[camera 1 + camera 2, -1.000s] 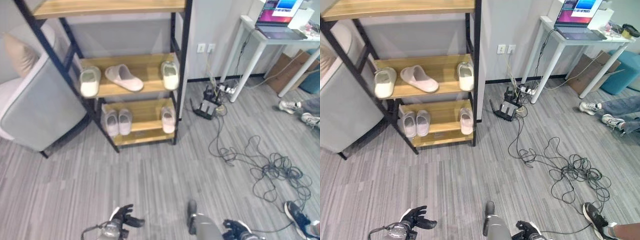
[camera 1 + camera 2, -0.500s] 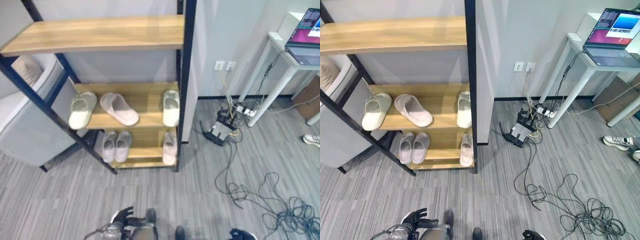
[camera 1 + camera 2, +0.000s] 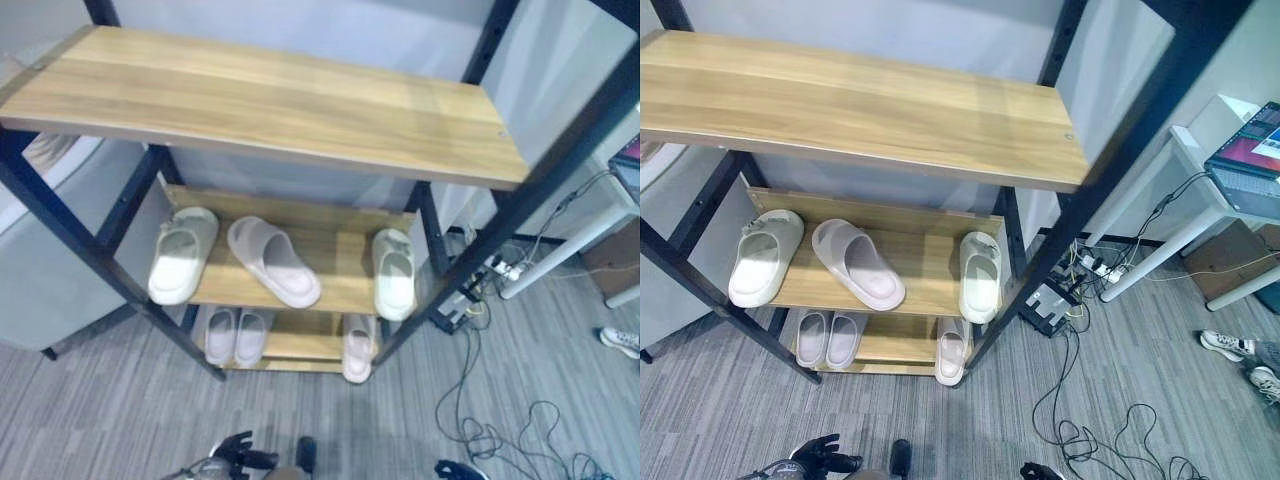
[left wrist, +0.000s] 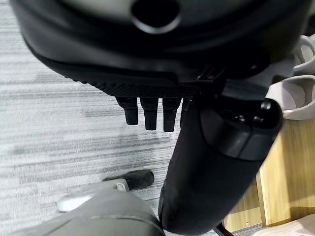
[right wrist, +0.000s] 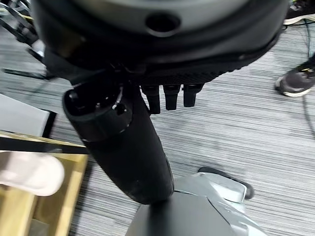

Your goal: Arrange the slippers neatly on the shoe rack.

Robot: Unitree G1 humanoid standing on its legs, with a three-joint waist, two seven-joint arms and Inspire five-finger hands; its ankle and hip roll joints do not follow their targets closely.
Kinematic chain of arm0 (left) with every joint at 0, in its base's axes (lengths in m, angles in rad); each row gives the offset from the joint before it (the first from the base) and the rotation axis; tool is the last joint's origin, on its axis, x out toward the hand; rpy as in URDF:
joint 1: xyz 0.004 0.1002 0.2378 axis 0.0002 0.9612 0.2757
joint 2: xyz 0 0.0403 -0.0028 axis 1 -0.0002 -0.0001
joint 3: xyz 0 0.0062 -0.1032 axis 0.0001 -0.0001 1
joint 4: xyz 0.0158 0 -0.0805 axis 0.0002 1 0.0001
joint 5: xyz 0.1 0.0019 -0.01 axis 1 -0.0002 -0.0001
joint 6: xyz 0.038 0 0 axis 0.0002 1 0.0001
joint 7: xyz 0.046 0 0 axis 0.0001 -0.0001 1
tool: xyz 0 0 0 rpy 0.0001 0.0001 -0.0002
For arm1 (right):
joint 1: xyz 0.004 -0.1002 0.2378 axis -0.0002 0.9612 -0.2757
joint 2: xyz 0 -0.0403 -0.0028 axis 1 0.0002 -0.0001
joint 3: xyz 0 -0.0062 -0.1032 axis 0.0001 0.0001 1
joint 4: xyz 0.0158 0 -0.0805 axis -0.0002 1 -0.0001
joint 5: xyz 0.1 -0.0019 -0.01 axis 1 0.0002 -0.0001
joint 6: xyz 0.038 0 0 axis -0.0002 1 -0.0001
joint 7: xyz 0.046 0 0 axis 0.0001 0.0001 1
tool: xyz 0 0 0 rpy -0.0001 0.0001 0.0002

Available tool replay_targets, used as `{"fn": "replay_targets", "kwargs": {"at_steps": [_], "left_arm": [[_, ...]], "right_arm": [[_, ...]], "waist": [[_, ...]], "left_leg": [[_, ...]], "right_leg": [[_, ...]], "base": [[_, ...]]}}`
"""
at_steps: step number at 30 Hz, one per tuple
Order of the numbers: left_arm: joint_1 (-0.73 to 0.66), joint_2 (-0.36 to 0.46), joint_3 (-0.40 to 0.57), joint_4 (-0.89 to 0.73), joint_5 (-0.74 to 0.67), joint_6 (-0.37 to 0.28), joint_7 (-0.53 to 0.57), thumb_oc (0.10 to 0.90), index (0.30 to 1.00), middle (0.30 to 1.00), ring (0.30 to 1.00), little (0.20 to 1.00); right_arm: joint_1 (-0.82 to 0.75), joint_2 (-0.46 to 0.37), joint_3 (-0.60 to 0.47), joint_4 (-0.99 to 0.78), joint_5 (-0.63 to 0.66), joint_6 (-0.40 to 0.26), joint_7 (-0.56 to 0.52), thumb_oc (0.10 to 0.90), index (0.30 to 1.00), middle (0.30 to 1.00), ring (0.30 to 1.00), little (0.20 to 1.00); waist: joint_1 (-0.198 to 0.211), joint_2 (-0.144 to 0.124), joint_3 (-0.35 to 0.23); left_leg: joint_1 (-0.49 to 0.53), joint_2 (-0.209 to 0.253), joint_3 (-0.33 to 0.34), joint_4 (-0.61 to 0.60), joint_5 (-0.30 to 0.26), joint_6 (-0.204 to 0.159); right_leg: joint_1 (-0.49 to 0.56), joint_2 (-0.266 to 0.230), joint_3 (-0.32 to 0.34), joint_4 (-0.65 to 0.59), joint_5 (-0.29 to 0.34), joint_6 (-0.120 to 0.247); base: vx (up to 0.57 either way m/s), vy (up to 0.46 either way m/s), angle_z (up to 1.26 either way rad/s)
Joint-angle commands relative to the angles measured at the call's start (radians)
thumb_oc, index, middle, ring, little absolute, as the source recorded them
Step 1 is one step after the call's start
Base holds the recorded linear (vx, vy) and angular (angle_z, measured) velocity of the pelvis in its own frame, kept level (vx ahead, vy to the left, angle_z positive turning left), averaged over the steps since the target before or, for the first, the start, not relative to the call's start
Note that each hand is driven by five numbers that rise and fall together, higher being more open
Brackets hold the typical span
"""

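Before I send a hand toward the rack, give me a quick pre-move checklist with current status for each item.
1. Both hands free: ok. The left hand and the right hand hang low over the floor, fingers relaxed, holding nothing.
2. Middle shelf tidy: not ok. The pink slipper lies angled between the green slipper and the other green slipper.
3. Green pair together: not ok; they sit at opposite ends.
4. Bottom shelf: not ok. Two pale slippers sit paired, a third slipper sits apart.
5. Top shelf free: ok.

Right hand (image 3: 1038, 470) cut by frame edge; lower-shelf slippers (image 3: 232, 336) partly hidden.
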Motion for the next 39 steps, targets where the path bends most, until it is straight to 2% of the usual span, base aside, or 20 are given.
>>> {"fn": "replay_targets", "kwargs": {"at_steps": [1,5,7,8,9,11,12,13,15,16,17,19,20,21,25,29,34,39], "left_arm": [[0.035,-0.015,-0.008,-0.017,0.013,-0.009,0.021,0.8,0.9,0.9,0.9,0.9],[0.031,-0.017,-0.009,-0.038,-0.003,-0.023,0.026,0.8,0.9,0.9,0.9,0.9],[0.033,-0.021,-0.007,-0.072,-0.044,-0.039,0.025,0.8,0.9,0.9,0.9,0.9],[0.039,-0.028,-0.009,-0.097,-0.085,-0.051,0.019,0.8,0.9,0.9,0.9,0.9],[0.053,-0.044,-0.003,-0.156,-0.117,-0.066,0.028,0.8,0.9,0.9,0.9,0.9],[0.064,-0.045,-0.008,-0.221,-0.139,-0.077,0.029,0.8,0.9,0.9,0.9,0.9],[0.078,-0.04,-0.029,-0.342,-0.149,-0.086,0.028,0.8,0.9,0.9,0.9,0.9],[0.079,-0.04,-0.029,-0.343,-0.149,-0.085,0.028,0.8,0.9,0.9,0.9,0.9],[0.109,-0.019,-0.059,-0.527,-0.144,-0.087,0.013,0.8,0.9,0.9,0.9,0.9],[0.149,0.026,-0.095,-0.765,-0.109,-0.08,-0.028,0.8,0.9,0.9,0.9,0.9],[0.151,0.027,-0.094,-0.768,-0.109,-0.078,-0.028,0.8,0.9,0.9,0.9,0.9],[0.16,0.064,-0.103,-0.926,-0.095,-0.077,-0.055,0.8,0.9,0.9,0.9,0.9],[0.17,0.083,-0.088,-1.032,-0.105,-0.082,-0.061,0.8,0.9,0.9,0.9,0.9],[0.172,0.084,-0.088,-1.035,-0.105,-0.08,-0.062,0.8,0.9,0.9,0.9,0.9],[0.246,0.117,-0.015,-1.274,-0.167,-0.082,-0.077,0.8,0.9,0.9,0.9,0.9],[0.312,0.116,0.035,-1.385,-0.194,-0.081,-0.085,0.8,0.9,0.9,0.9,0.9],[0.308,0.123,0.076,-1.49,-0.189,-0.074,-0.051,0.8,0.9,0.9,0.9,0.9],[0.297,0.125,0.102,-1.586,-0.176,-0.093,-0.034,0.8,0.9,0.9,0.9,0.9]], "right_arm": [[0.041,-0.012,0.047,-0.045,-0.058,0.016,0.01,0.8,0.9,0.9,0.9,0.9],[0.047,-0.01,0.046,-0.038,-0.059,0.018,0.003,0.8,0.9,0.9,0.9,0.9],[0.052,-0.011,0.046,-0.033,-0.058,0.016,-0.003,0.8,0.9,0.9,0.9,0.9],[0.06,-0.011,0.041,-0.026,-0.061,0.016,-0.01,0.8,0.9,0.9,0.9,0.9],[0.076,-0.017,0.038,-0.022,-0.069,0.013,-0.014,0.8,0.9,0.9,0.9,0.9],[0.078,-0.023,0.033,-0.018,-0.068,0.012,-0.016,0.8,0.9,0.9,0.9,0.9],[0.079,-0.03,0.024,-0.022,-0.062,0.009,-0.02,0.8,0.9,0.9,0.9,0.9],[0.079,-0.03,0.024,-0.022,-0.062,0.009,-0.02,0.8,0.9,0.9,0.9,0.9],[0.086,-0.04,0.01,-0.029,-0.054,0.007,-0.023,0.8,0.9,0.9,0.9,0.9],[0.103,-0.045,-0.012,-0.019,-0.052,0.011,-0.019,0.8,0.9,0.9,0.9,0.9],[0.104,-0.044,-0.012,-0.019,-0.052,0.011,-0.019,0.8,0.9,0.9,0.9,0.9],[0.11,-0.047,-0.026,-0.004,-0.053,0.018,-0.014,0.8,0.9,0.9,0.9,0.9],[0.111,-0.048,-0.035,0.002,-0.052,0.02,-0.012,0.8,0.9,0.9,0.9,0.9],[0.111,-0.048,-0.034,0.002,-0.052,0.02,-0.012,0.8,0.9,0.9,0.9,0.9],[0.128,-0.051,-0.062,0.002,-0.03,0.02,-0.009,0.8,0.9,0.9,0.9,0.9],[0.152,-0.052,-0.067,0.013,-0.032,0.021,-0.001,0.8,0.9,0.9,0.9,0.9],[0.162,-0.06,-0.072,0.018,-0.018,0.024,0.001,0.8,0.9,0.9,0.9,0.9],[0.173,-0.061,-0.069,0.018,-0.014,0.021,0.004,0.8,0.9,0.9,0.9,0.9]], "waist": [[0.0,0.024,0.016],[-0.009,0.03,0.014],[-0.013,0.026,0.016],[-0.015,0.02,0.018],[-0.008,0.022,-0.01],[-0.009,0.03,-0.025],[-0.014,0.038,-0.03],[-0.014,0.038,-0.03],[-0.017,0.047,-0.033],[-0.018,0.062,-0.036],[-0.018,0.062,-0.036],[-0.019,0.079,-0.04],[-0.021,0.088,-0.041],[-0.022,0.087,-0.041],[-0.018,0.098,-0.039],[-0.011,0.101,-0.042],[-0.012,0.101,-0.041],[-0.017,0.101,-0.044]], "left_leg": [[-0.023,0.058,-0.056,0.122,-0.128,-0.055],[-0.002,0.057,-0.073,0.111,-0.141,-0.058],[0.013,0.048,-0.079,0.11,-0.149,-0.059],[0.019,0.037,-0.086,0.119,-0.155,-0.062],[0.049,0.036,-0.084,0.072,-0.145,-0.067],[0.063,0.04,-0.084,0.045,-0.135,-0.071],[0.069,0.042,-0.092,0.024,-0.122,-0.075],[0.07,0.042,-0.092,0.023,-0.122,-0.075],[0.079,0.045,-0.096,0.002,-0.111,-0.078],[0.088,0.048,-0.106,-0.025,-0.096,-0.082],[0.09,0.048,-0.107,-0.026,-0.096,-0.082],[0.094,0.051,-0.112,-0.056,-0.076,-0.089],[0.09,0.052,-0.115,-0.065,-0.071,-0.094],[0.09,0.052,-0.115,-0.065,-0.071,-0.094],[0.089,0.056,-0.121,-0.065,-0.071,-0.097],[0.096,0.058,-0.121,-0.065,-0.075,-0.099],[0.099,0.063,-0.12,-0.065,-0.076,-0.103],[0.105,0.065,-0.118,-0.065,-0.084,-0.109]], "right_leg": [[-0.043,-0.028,-0.012,-0.139,0.169,0.002],[-0.058,-0.035,-0.019,-0.232,0.162,-0.009],[-0.062,-0.033,-0.006,-0.309,0.181,-0.006],[-0.043,-0.039,-0.02,-0.378,0.189,0.003],[0.004,-0.037,-0.004,-0.427,0.199,0.004],[0.018,-0.035,-0.007,-0.438,0.197,0.002],[0.022,-0.028,-0.005,-0.439,0.192,-0.001],[0.022,-0.028,-0.005,-0.439,0.192,-0.001],[0.033,-0.024,-0.011,-0.448,0.189,-0.003],[0.046,-0.017,-0.015,-0.456,0.179,-0.009],[0.047,-0.017,-0.015,-0.456,0.179,-0.009],[0.055,-0.011,-0.025,-0.461,0.169,-0.011],[0.054,-0.008,-0.032,-0.458,0.162,-0.015],[0.054,-0.008,-0.032,-0.457,0.162,-0.015],[0.05,0.0,-0.04,-0.445,0.152,-0.023],[0.066,0.008,-0.044,-0.464,0.149,-0.03],[0.084,0.015,-0.046,-0.482,0.148,-0.034],[0.105,0.02,-0.048,-0.512,0.151,-0.037]], "base": [[0.13,0.075,0.04],[0.09,0.004,0.07],[0.07,-0.046,0.18],[0.11,-0.15,0.16],[0.1,-0.158,0.1],[0.07,-0.126,0.14],[0.04,-0.086,0.07],[0.02,-0.083,0.1],[0.01,-0.08,0.2],[0.01,-0.089,0.2],[0.01,-0.085,0.26],[-0.01,-0.066,0.17],[-0.01,-0.059,0.04],[0.0,-0.046,0.03],[0.01,-0.043,0.05],[0.04,-0.045,0.06],[0.04,-0.041,-0.02],[0.05,-0.035,0.0]]}}
